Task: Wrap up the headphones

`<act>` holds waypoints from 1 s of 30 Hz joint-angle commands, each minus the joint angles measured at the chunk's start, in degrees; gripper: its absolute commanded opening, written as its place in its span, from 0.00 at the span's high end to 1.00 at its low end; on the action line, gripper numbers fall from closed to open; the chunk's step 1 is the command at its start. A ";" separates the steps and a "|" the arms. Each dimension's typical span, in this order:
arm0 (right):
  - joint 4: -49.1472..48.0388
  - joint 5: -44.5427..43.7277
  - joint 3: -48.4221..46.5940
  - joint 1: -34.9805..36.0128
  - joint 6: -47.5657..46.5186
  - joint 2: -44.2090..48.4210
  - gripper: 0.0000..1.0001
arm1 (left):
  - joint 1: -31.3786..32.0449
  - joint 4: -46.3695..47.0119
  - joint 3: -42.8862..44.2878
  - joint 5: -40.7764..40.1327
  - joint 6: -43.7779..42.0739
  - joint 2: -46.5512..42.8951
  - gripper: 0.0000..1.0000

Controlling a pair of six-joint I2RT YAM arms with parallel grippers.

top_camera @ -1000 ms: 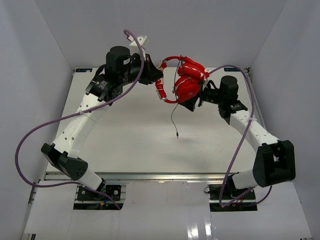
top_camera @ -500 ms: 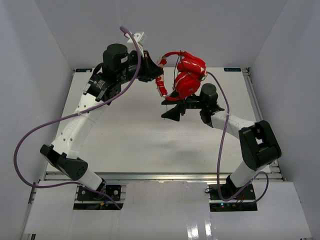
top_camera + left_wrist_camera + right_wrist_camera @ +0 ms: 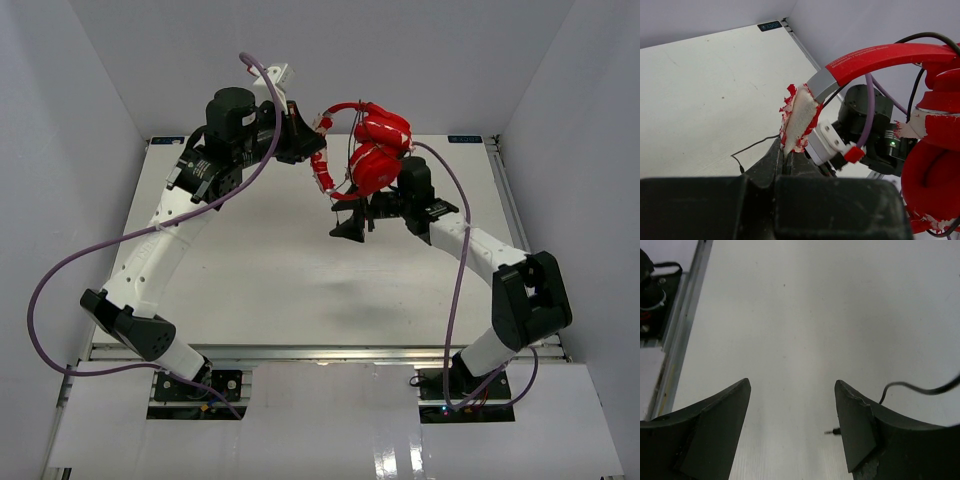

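The red headphones (image 3: 375,150) hang in the air above the back of the table. My left gripper (image 3: 318,150) is shut on the torn, foam-showing pad (image 3: 800,120) at the middle of the red headband (image 3: 880,57). An earcup (image 3: 935,185) hangs at the right. My right gripper (image 3: 345,228) is open just below the earcups, pointing left, with only bare table and a jack plug showing between its fingers (image 3: 715,425). The thin black cord (image 3: 920,389) runs past its right finger. The jack plug (image 3: 832,431) shows just inside that finger.
The white table (image 3: 250,260) is walled by white panels at the back and sides. Thick purple robot cables (image 3: 60,270) loop off both arms. A metal rail (image 3: 680,330) runs along the table's edge in the right wrist view.
My right arm has shifted a little left and down below the earcups, its gripper now pointing left with its jaws a little narrower. The left gripper has lifted the headphones slightly.
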State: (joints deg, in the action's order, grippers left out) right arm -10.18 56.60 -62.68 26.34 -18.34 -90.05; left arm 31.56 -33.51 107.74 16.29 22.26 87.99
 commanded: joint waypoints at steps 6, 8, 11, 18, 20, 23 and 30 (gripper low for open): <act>16.31 -12.25 7.05 -0.54 -10.42 12.79 0.28 | -0.19 1.95 0.91 -1.58 0.54 -3.82 1.00; 12.82 -16.57 7.13 -0.67 -2.61 11.92 0.17 | -0.19 1.95 0.88 -1.22 0.67 -3.95 1.00; -0.95 -18.50 9.29 -0.56 7.62 10.13 0.10 | -0.19 2.03 0.80 -0.90 1.03 -4.33 1.00; -14.07 -18.46 4.76 0.88 15.22 -0.06 0.08 | -0.19 1.97 0.54 -0.38 1.36 -5.22 1.00; -15.17 -17.16 2.57 0.97 16.76 -2.96 0.07 | -0.19 2.02 0.47 -0.42 1.53 -5.45 1.00; -16.99 -15.51 -0.56 1.17 19.34 -7.03 0.20 | -0.19 1.95 0.54 -0.92 1.81 -5.72 1.00; -14.86 -14.86 0.38 1.17 16.02 -5.57 0.34 | -0.19 1.95 0.78 -2.10 1.33 -5.97 1.00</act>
State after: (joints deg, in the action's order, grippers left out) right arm -23.16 40.15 -61.21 27.20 -0.16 -98.19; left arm 31.57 -34.50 107.61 14.73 21.94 85.94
